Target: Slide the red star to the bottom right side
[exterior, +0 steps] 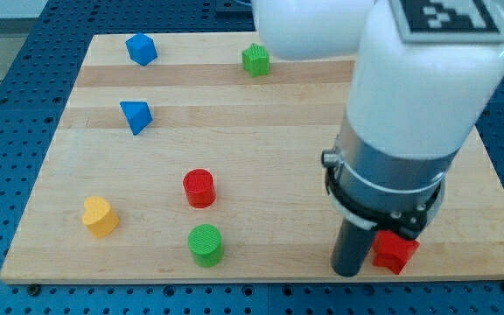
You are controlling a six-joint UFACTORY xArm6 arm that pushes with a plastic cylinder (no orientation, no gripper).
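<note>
The red star (395, 251) lies near the board's bottom right corner, partly hidden behind my arm. My tip (349, 271) rests on the board just to the star's left, touching or nearly touching it. The large white and grey arm body fills the view's upper right and hides the board behind it.
On the wooden board (261, 149): a red cylinder (199, 187) and a green cylinder (206, 245) at lower centre-left, a yellow block (100, 216) at lower left, a blue triangle (136, 115) at left, a blue block (141, 49) and a green block (255, 59) along the top.
</note>
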